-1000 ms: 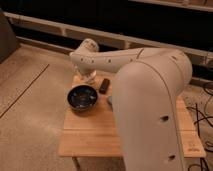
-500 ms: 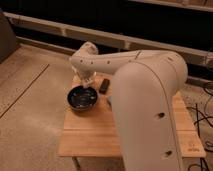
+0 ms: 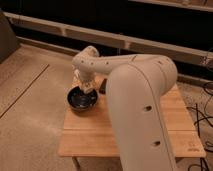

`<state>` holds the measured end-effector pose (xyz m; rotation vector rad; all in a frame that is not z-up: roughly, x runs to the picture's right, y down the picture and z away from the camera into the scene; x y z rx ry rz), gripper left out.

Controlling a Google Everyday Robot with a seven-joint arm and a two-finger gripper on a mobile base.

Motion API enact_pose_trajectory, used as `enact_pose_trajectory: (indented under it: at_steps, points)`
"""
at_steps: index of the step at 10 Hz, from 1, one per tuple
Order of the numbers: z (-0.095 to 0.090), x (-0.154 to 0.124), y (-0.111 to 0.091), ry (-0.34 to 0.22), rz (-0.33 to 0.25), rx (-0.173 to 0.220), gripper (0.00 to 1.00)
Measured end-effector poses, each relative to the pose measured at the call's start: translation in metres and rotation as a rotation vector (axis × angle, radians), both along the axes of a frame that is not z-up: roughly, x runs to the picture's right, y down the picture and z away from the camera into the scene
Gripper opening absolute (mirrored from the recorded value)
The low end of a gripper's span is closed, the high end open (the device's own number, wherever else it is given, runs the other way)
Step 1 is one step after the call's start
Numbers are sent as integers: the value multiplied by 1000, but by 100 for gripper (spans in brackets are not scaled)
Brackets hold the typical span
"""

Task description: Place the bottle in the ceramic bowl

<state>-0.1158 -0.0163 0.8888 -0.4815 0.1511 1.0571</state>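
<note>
Bottle not made out anywhere; hidden or too small to tell. Ceramic bowl [image 3: 82, 98] sits at far-left corner of bench [image 3: 150, 131], just inside left edge. Gripper [image 3: 86, 87] hangs right over bowl's far rim, pointing down. It is shut; cannot tell any hold. Small dark object [image 3: 102, 87] lies just right of bowl.

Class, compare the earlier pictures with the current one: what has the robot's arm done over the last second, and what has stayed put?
The gripper has dipped from behind the ceramic bowl to just over its far rim. No bottle can be made out, so no grasp or release shows. The bowl, the small dark object beside it and the wooden table kept their places.
</note>
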Motion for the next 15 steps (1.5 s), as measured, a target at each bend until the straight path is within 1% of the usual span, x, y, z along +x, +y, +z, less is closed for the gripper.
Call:
enact_pose_trajectory:
  at_steps: [2,3,9,10,12,13,15]
  points:
    - [8,-2,11,0,-19,-41,0]
    - [11,-1,13,5,-29,-51,0]
    - [11,1,13,1,-31,-55,0]
    - [12,1,19,-7,-51,-67,0]
    - [11,0,28,-16,-92,-79,0]
    - [10,-2,32,-19,-117,-78,0]
    - [10,-2,37,-16,-142,-81,0]
